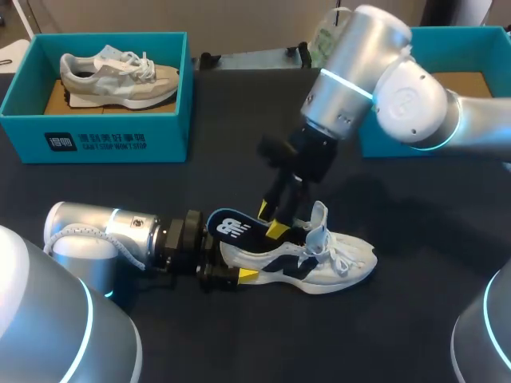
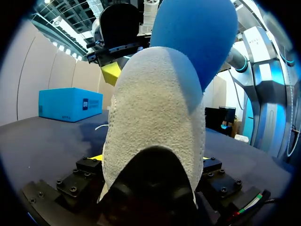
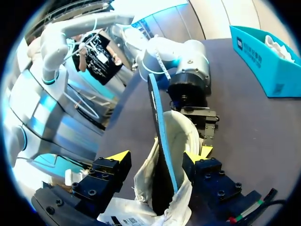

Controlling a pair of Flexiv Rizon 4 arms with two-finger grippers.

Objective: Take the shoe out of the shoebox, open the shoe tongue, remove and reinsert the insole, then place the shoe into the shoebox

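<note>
Left arm nearest, low at the left, lying along the dark worktop and pointing right. Behind it at the far left, teal shoebox, open, with a grey and white shoe inside on brown card, toe to the right. Left hand clenched on the heel of the white shoe: in the left wrist view a yellow tip sits tight against each side of the heel, which fills the space between the fingers. White shoe has navy side marks, sole down on the worktop, near the middle, heel left, toe right, outside both boxes. Navy insole sticks up and out of the heel end, leaning back over the left hand, front part still inside the shoe. Right arm comes in from the upper right and angles down over the shoe. Right hand sits at the shoe opening, fingers spread; in the right wrist view the insole edge and the opening are between them, the insole close to one finger and apart from the other, so released, not pinching. Tongue stands up just right of that hand, laces loose over the forefoot. Second teal box at the far right rear, mostly hidden behind the right arm, contents cannot tell.
</note>
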